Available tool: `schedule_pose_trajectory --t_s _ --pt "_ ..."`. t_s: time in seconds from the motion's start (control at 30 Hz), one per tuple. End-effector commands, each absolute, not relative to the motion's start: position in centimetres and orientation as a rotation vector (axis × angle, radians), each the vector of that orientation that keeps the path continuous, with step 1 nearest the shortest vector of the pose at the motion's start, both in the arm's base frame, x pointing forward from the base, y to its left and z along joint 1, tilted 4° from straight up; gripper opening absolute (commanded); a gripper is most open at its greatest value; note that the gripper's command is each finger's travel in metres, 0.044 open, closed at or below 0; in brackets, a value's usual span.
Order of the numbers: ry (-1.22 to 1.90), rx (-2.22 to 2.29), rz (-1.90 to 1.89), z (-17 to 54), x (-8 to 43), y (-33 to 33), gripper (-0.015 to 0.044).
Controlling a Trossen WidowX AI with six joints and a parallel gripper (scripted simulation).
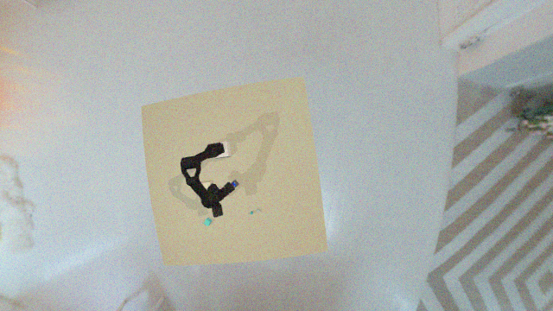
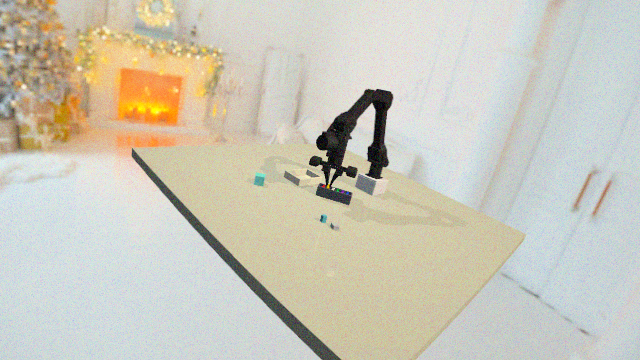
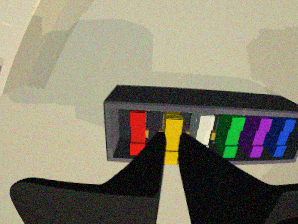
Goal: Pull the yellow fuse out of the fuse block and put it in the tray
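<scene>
Jaws of the gripper (image 3: 172, 144) are pinching the yellow fuse (image 3: 173, 133), seated in the fuse block (image 3: 200, 100) between the red fuse (image 3: 137, 132) and white fuse (image 3: 205, 129), a seemingly small, light, stiff piece best gripped by its exposed top.

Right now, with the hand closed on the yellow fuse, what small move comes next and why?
Probably a straight lift. The hand pinches the yellow fuse, which sits in the block between the red fuse and the white fuse; any sideways drift risks touching them.
</scene>
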State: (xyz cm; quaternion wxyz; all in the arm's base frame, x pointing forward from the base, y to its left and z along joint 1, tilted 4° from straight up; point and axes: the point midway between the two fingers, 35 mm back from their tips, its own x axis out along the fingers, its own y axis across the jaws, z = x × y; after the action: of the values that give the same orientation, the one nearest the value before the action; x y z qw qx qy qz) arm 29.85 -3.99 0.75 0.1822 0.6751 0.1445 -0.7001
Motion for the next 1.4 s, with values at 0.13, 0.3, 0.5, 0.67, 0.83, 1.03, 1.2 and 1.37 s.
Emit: schedule_pose_trajectory --t_s 0.13,0.3,0.5,0.67,0.83,1.03,1.2,1.37 --pt "0.407 1.910 -1.971 1.3 30.0 -4.0 0.0000" --pt "0.408 1.910 -1.971 1.6 30.0 -3.9 0.0000" --pt "0.408 1.910 -1.971 1.9 30.0 -3.9 0.0000" --pt "0.409 1.910 -1.971 2.1 30.0 -3.9 0.0000" --pt "0.409 1.910 -1.971 2.4 30.0 -3.9 0.0000" --pt "0.410 1.910 -1.971 2.7 30.0 -3.9 0.0000" --pt "0.411 1.910 -1.970 2.9 30.0 -3.9 0.0000" --pt "0.411 1.910 -1.970 3.1 30.0 -3.8 0.0000"
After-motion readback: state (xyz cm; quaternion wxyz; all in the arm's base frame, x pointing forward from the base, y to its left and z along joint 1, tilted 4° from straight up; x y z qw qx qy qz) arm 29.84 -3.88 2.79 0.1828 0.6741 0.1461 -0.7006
